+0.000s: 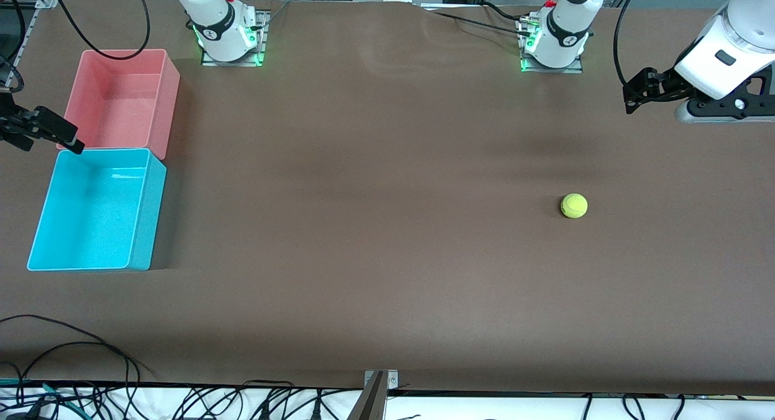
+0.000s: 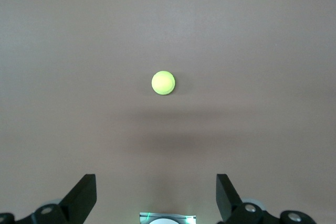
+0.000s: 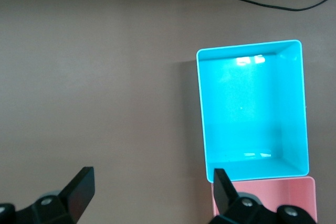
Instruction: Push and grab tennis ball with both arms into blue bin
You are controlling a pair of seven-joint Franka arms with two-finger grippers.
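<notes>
The tennis ball [image 1: 574,206] lies on the brown table toward the left arm's end; it also shows in the left wrist view [image 2: 163,83]. The blue bin [image 1: 91,217] stands empty at the right arm's end, also in the right wrist view [image 3: 252,114]. My left gripper [image 1: 631,96] is open and empty, up in the air over the table's end, apart from the ball; its own view [image 2: 156,198] shows the ball well ahead. My right gripper [image 1: 72,139] is open and empty, over where the two bins meet [image 3: 152,195].
A pink-red bin [image 1: 121,99] stands against the blue bin, farther from the front camera, and shows in the right wrist view [image 3: 294,200]. Loose black cables [image 1: 72,347] lie along the table's near edge, with a metal bracket [image 1: 378,393] at its middle.
</notes>
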